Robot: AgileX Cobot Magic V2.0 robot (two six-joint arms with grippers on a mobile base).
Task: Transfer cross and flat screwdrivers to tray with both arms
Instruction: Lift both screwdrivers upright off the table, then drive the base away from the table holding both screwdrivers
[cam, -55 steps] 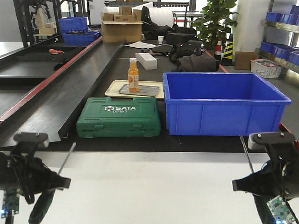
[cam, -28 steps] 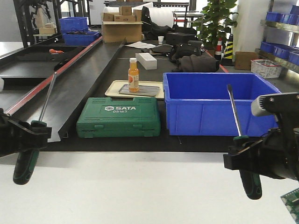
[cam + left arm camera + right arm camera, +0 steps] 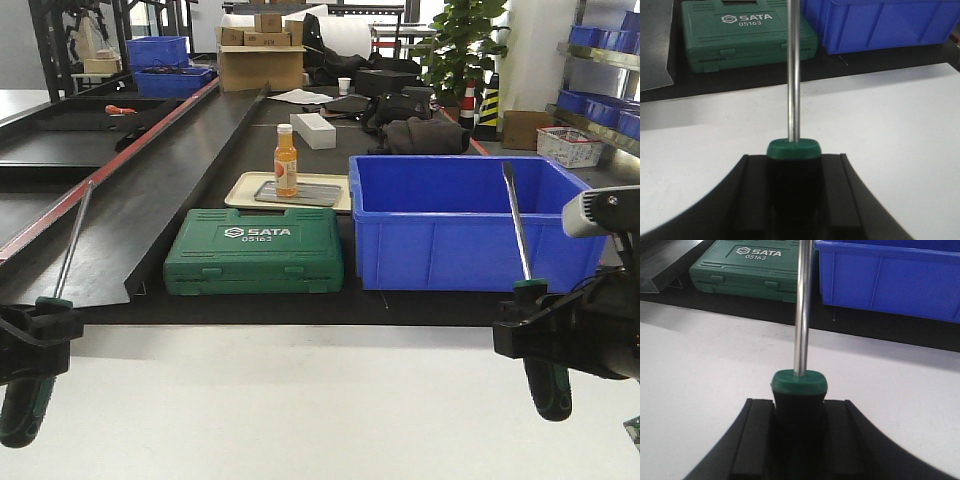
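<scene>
Two screwdrivers are held shaft-up over the white table. My left gripper [image 3: 40, 328] is shut on the black and green handle of one screwdriver [image 3: 70, 245] at the left edge. In the left wrist view that screwdriver [image 3: 794, 75] rises from between the left gripper [image 3: 793, 167] fingers. My right gripper [image 3: 540, 335] is shut on the other screwdriver [image 3: 518, 225] at the right, in front of the blue bin. The right wrist view shows this screwdriver [image 3: 802, 305] clamped in the right gripper [image 3: 799, 410]. The grey tray [image 3: 312, 194] lies far back at centre, inside a cream tray.
A green SATA case [image 3: 255, 250] and a deep blue bin [image 3: 480, 225] stand on the black bench beyond the white table [image 3: 300, 410]. An orange bottle [image 3: 286, 160] stands on the grey tray, within the cream tray [image 3: 238, 190]. A black sloping ramp [image 3: 150, 200] runs along the left.
Both grippers lifted their screwdrivers off the table and turned them shaft-up. Since then the left one has sunk down and to the left, and the right one has shifted slightly right.
</scene>
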